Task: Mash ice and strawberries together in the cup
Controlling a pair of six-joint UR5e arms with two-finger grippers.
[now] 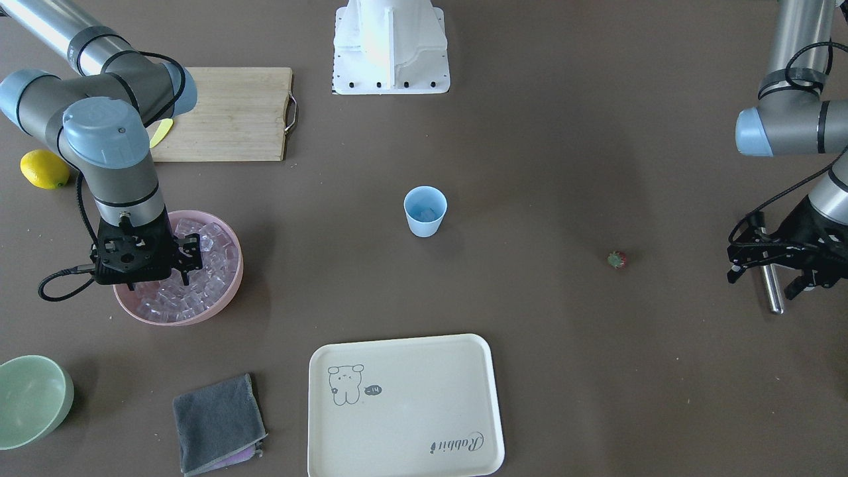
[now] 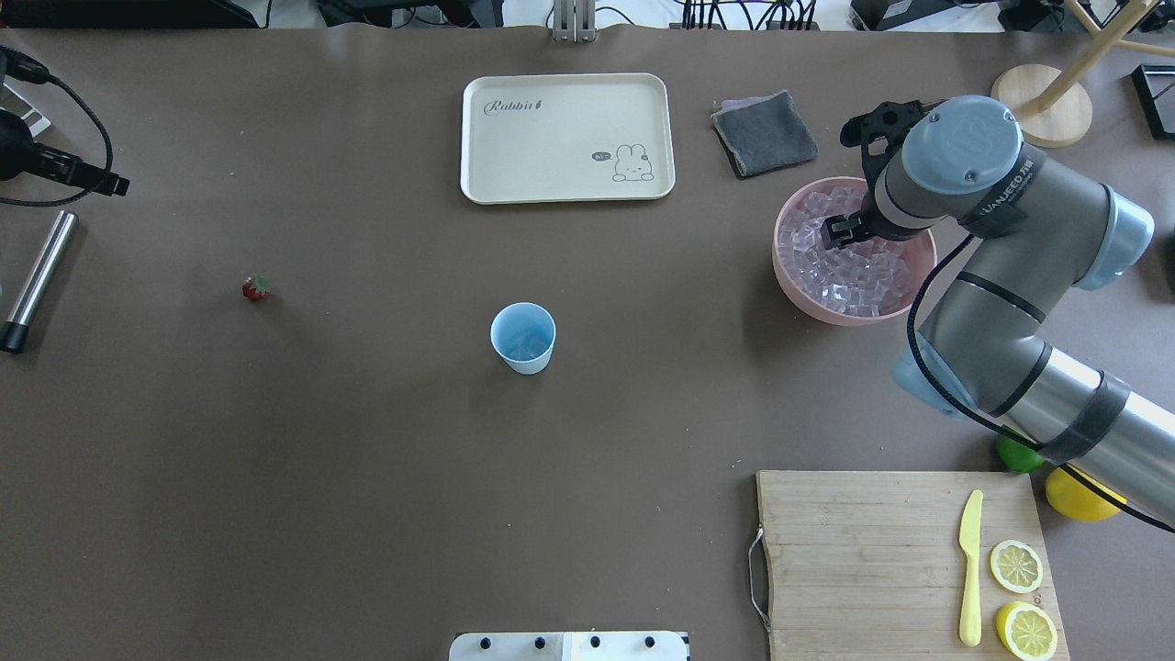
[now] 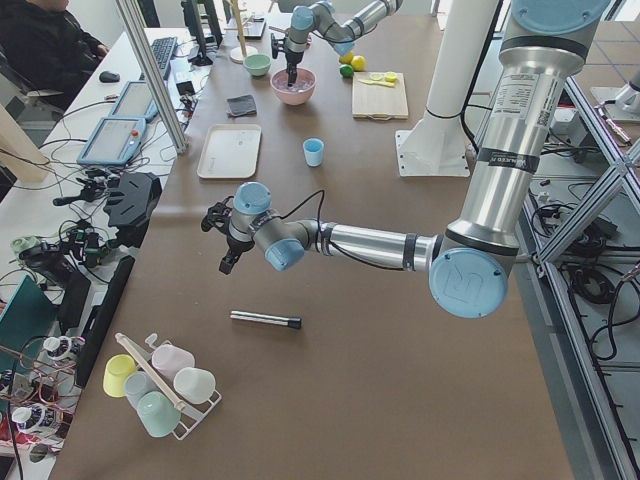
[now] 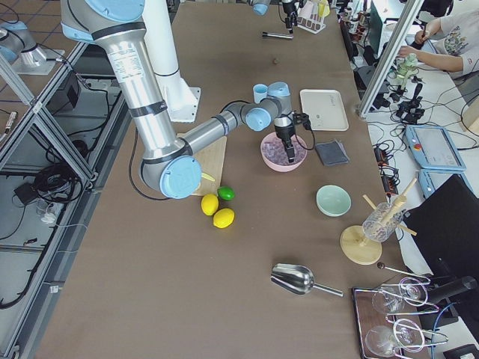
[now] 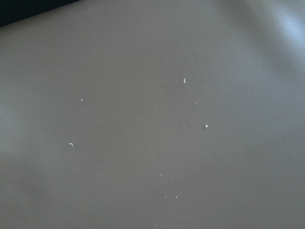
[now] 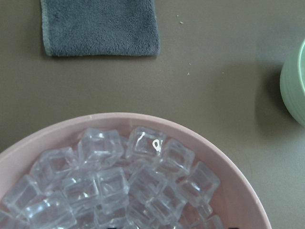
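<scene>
The light-blue cup (image 1: 424,211) stands upright mid-table, also in the overhead view (image 2: 523,337), with a little ice (image 1: 424,213) at its bottom. The strawberry (image 1: 617,260) lies alone on the table (image 2: 257,288), apart from the cup. A pink bowl (image 1: 222,305) holds many ice cubes (image 6: 114,186). My right gripper (image 1: 189,260) hangs over that bowl, jaws apart and empty. My left gripper (image 1: 765,281) is open above the table near a metal rod (image 1: 772,291), not holding it. The left wrist view shows only bare table.
A cream tray (image 1: 404,411) and a grey cloth (image 1: 217,423) lie on the operators' side of the cup. A pale green bowl (image 1: 30,397) sits near the pink bowl. A wooden board (image 2: 900,560) carries a yellow knife and lemon halves, with two lemons (image 1: 44,169) and a lime (image 2: 1017,454) beside it.
</scene>
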